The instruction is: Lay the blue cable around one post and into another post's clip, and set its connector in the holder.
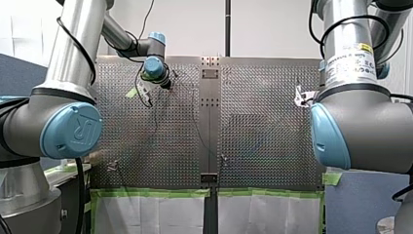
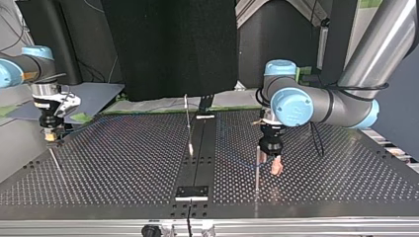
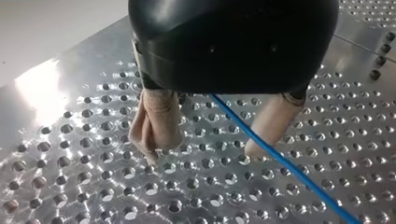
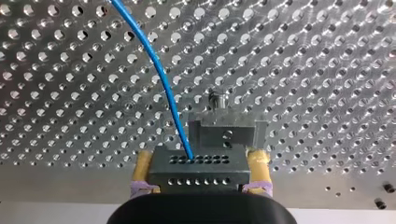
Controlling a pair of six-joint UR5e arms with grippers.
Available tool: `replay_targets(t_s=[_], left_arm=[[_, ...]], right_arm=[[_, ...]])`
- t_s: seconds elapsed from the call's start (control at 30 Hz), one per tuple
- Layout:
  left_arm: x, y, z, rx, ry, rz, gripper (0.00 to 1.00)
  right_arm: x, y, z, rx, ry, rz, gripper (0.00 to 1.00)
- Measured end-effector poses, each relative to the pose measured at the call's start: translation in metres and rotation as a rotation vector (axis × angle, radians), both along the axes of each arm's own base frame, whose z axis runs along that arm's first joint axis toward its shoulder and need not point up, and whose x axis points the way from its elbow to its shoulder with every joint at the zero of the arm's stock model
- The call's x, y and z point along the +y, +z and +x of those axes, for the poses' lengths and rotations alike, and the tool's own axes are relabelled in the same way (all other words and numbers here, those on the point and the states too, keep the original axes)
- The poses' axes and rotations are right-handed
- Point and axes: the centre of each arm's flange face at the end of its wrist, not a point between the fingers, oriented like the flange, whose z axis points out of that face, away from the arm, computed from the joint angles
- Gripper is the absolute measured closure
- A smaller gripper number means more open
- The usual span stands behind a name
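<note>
In the right wrist view my right gripper (image 4: 200, 158) is shut on the grey connector (image 4: 198, 170), with a yellow pad on each side of it. The blue cable (image 4: 159, 70) leaves the connector's top and runs off across the perforated plate. The grey holder (image 4: 229, 130) stands just ahead of the connector. In the left wrist view my left gripper (image 3: 201, 154) is open just above the plate, and the blue cable (image 3: 275, 158) passes loose between its beige fingers (image 3: 156, 123). At the top view's right, my left gripper (image 2: 274, 167) hangs beside a thin post (image 2: 257, 170).
Another thin post (image 2: 188, 123) rises near the table's middle strip (image 2: 197, 163). A small plate (image 2: 192, 192) sits on that strip near the table's near edge in the top view. Green tape (image 1: 151, 193) lines the table's near edge in the front view.
</note>
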Motion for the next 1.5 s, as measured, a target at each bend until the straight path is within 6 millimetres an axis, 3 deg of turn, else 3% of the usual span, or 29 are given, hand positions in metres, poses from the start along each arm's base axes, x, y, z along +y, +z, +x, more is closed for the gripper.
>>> replay_targets(t_s=[0.27,0.77,1.5], left_arm=[[0.001,0.000,0.000,0.000,0.004,0.001,0.00],[0.002,0.000,0.001,0.000,0.008,0.000,0.00],[0.003,0.000,0.001,0.000,0.011,-0.004,0.00]], right_arm=[[-0.005,0.005,-0.011,-0.006,0.048,-0.031,0.78],[-0.012,0.012,-0.010,-0.066,0.116,-0.091,0.78],[-0.013,0.007,-0.015,-0.075,0.093,-0.063,0.78]])
